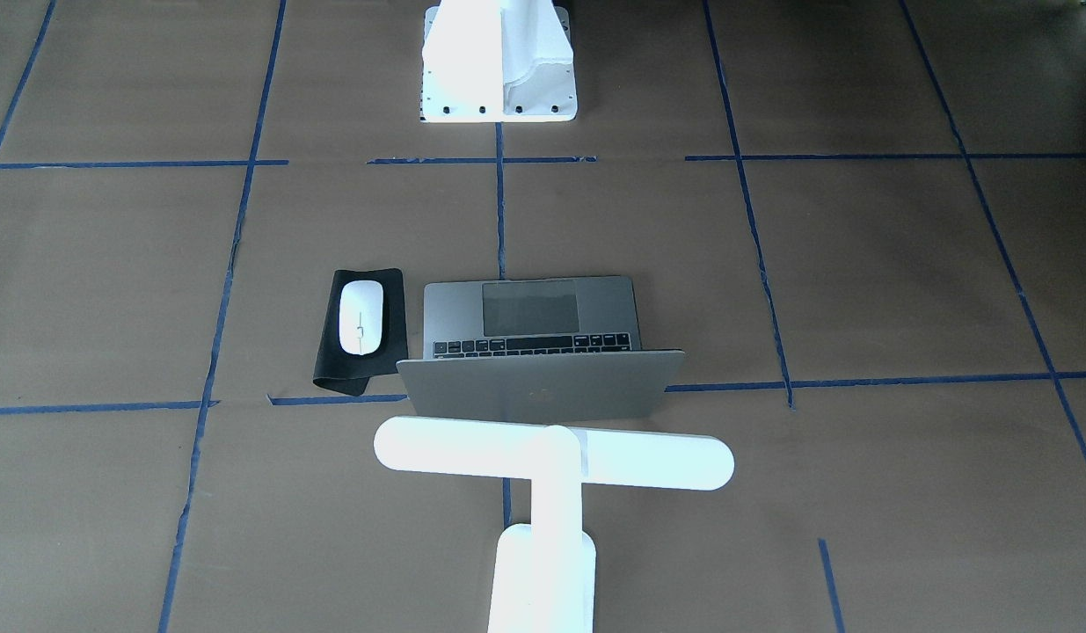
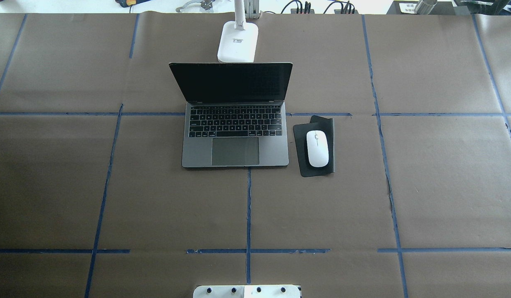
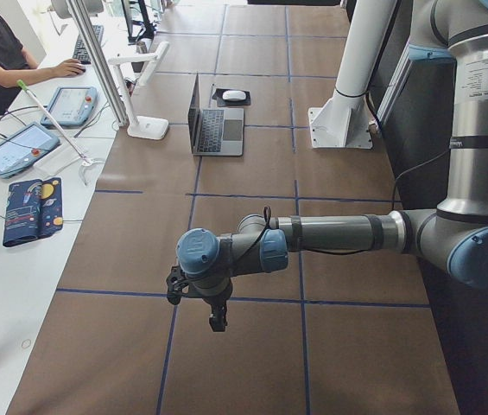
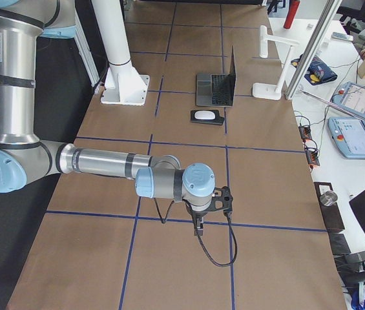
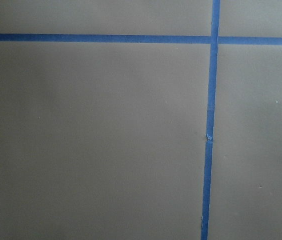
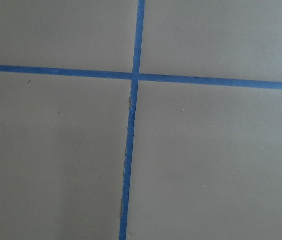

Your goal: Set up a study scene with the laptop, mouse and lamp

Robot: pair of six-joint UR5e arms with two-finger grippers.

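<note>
Centrally in your overhead view, the open laptop [image 2: 234, 132] looks stiff and heavyish: hold its base edges. The lamp [image 2: 238, 41], top centre, is likely top-heavy: take the stem. The slick mouse [image 2: 317, 148] lies right, on the mat [image 2: 301, 165]. For the left gripper [image 3: 217, 324] and right gripper [image 4: 198, 227], you cannot tell the jaw opening.

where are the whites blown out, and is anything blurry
Front-facing view: the lamp and pedestal are blown out to flat white, with surface detail lost. Overhead view: the laptop shows a dark screen with no glare. Both wrist views: evenly lit, with the tape fairly sharp.
</note>
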